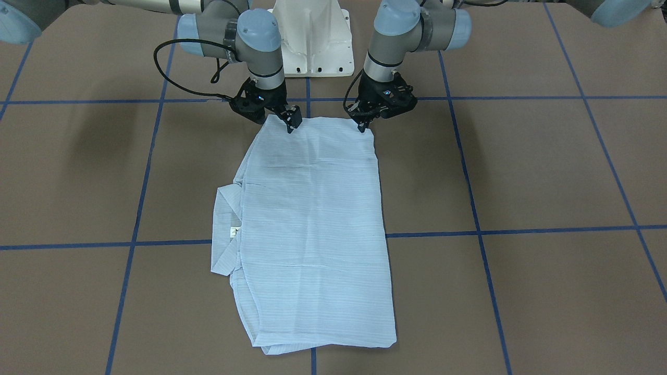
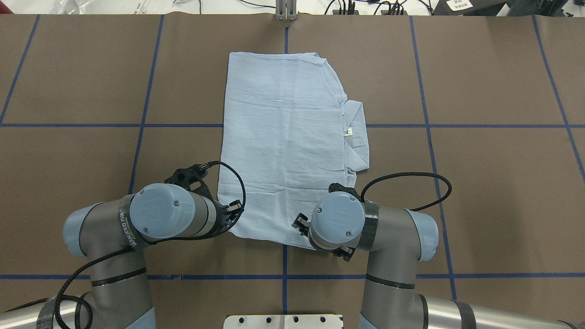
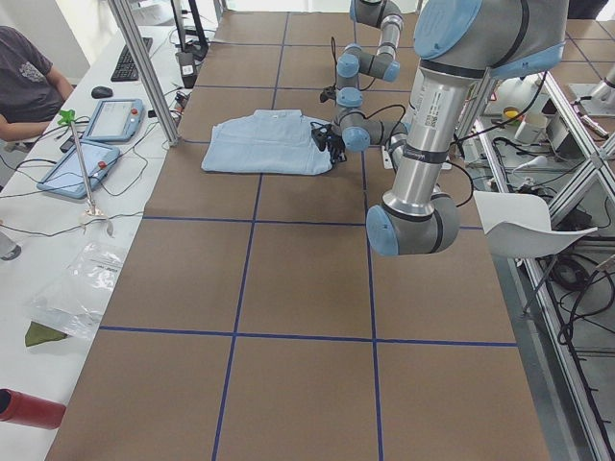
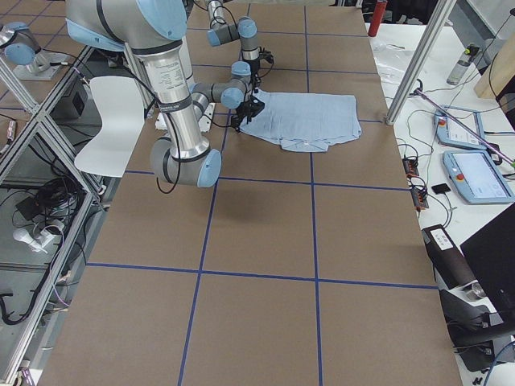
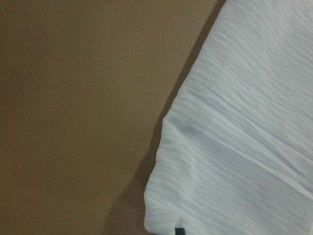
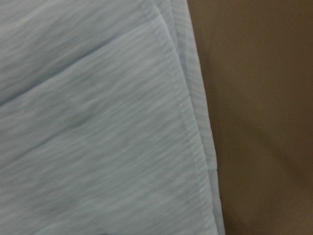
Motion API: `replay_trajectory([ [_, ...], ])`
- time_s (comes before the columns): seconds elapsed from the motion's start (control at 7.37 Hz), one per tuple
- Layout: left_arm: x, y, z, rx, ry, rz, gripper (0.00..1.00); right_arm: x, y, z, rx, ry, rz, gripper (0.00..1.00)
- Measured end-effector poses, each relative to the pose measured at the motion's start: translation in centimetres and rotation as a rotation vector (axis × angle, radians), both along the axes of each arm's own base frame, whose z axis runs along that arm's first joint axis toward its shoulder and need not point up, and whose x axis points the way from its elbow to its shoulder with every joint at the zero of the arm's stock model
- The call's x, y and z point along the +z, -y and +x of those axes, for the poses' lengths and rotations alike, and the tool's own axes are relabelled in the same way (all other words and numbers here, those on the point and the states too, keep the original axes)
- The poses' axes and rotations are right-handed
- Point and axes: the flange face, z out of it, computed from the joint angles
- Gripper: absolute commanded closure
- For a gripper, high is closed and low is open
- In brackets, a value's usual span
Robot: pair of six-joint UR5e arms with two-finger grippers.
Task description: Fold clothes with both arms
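Front-on, the folded shirt (image 1: 312, 224) lies flat mid-bench (image 1: 521, 172), with the left hand (image 1: 363, 125) and right hand (image 1: 292, 124) at its robot-side corners; whether they are apart or clamped on cloth, I cannot tell. Overhead, the arms (image 2: 338, 221) partly hide both hands, but the collar (image 2: 357, 137) and label (image 2: 349, 131) show. The left-side view adds a seated person (image 3: 24, 77) and tablets (image 3: 113, 120) beside the blue-taped brown bench.
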Motion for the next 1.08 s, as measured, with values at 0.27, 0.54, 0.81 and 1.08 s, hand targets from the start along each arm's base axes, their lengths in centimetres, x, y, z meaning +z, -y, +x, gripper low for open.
replay_trajectory([
  [0.27,-0.03,0.01,0.00,0.000,-0.001,0.001,1.00,-0.04,0.06,0.03,0.001,0.000,-0.001,0.62],
  [0.54,-0.01,0.01,0.00,-0.001,-0.001,0.001,1.00,-0.49,0.07,0.07,0.001,0.009,0.002,0.84],
  [0.81,0.01,0.01,-0.01,-0.001,0.000,0.001,1.00,-0.69,0.07,0.09,0.001,0.011,0.002,1.00],
  [1.08,-0.07,0.00,-0.02,-0.001,-0.002,0.001,1.00,-0.80,0.18,0.22,0.006,0.011,0.002,1.00],
])
